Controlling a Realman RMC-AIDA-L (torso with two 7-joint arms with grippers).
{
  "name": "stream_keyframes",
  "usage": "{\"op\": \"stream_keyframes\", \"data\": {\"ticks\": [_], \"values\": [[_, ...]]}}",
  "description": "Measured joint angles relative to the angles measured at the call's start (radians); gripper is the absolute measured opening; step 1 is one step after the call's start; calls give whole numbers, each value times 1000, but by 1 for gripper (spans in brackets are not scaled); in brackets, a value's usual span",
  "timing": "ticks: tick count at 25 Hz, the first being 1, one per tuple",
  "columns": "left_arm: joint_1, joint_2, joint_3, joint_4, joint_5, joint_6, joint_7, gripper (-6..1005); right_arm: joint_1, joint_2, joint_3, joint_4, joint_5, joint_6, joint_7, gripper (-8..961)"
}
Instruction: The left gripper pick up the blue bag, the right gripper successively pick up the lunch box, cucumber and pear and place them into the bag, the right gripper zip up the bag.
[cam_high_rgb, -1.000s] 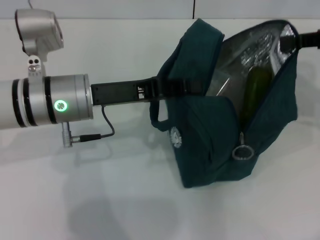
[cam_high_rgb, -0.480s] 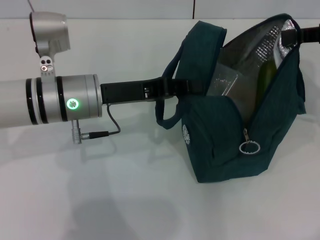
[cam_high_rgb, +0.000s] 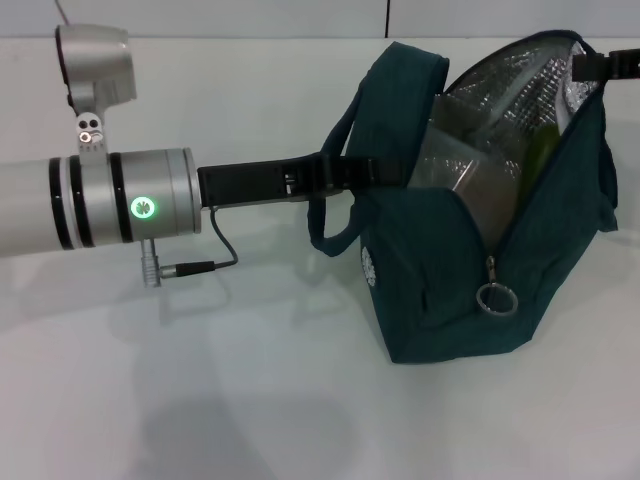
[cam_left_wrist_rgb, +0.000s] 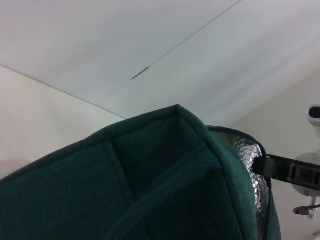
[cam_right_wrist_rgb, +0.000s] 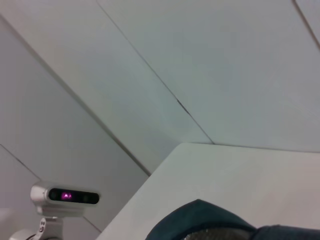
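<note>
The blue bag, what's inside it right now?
Through the open top of the blue bag, silver foil lining shows, with the clear lunch box and a strip of green cucumber beside it. The bag's wall hides anything lower down; no pear is visible.

The scene is evenly and brightly lit from above. Soft shadows are cast on the white counter (cam_high_rgb: 300, 400), and glare is seen on the blue bag (cam_high_rgb: 450, 290) foil lining.

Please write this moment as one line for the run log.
left gripper: holds blue bag | right gripper: at bag rim | lunch box, cucumber: inside | zipper: open
</note>
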Motion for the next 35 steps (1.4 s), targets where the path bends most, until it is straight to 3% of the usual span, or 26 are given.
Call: {"op": "stream_keyframes", "data": {"ticks": [13,15,21,25,27,29,35], "values": [[11,3,-3,-11,-1,-1,8,43,-26,-23,42,35,18,-83,-35,271],[15,3,-3,-15,-1,-1,14,43,-37,-25,58,34,18,-103,-37,503],[32,1,-5,-16,-4,-1,24,43,-73,-29,144,33,25,-163,-87,737],[37,0,-6,-16,-4,-2,25,43,-91,-22,214,59,84,-283,-210,824],[40,-1,-6,-16,-4,-5,25,43,-104,-11,210,70,126,-360,-317,868],[44,-1,-6,-16,-4,-12,27,43,-117,12,201,70,139,-403,-400,866],[48,0,-6,-37,-24,-15,53,43,-171,73,79,80,129,-414,-670,859]]}}
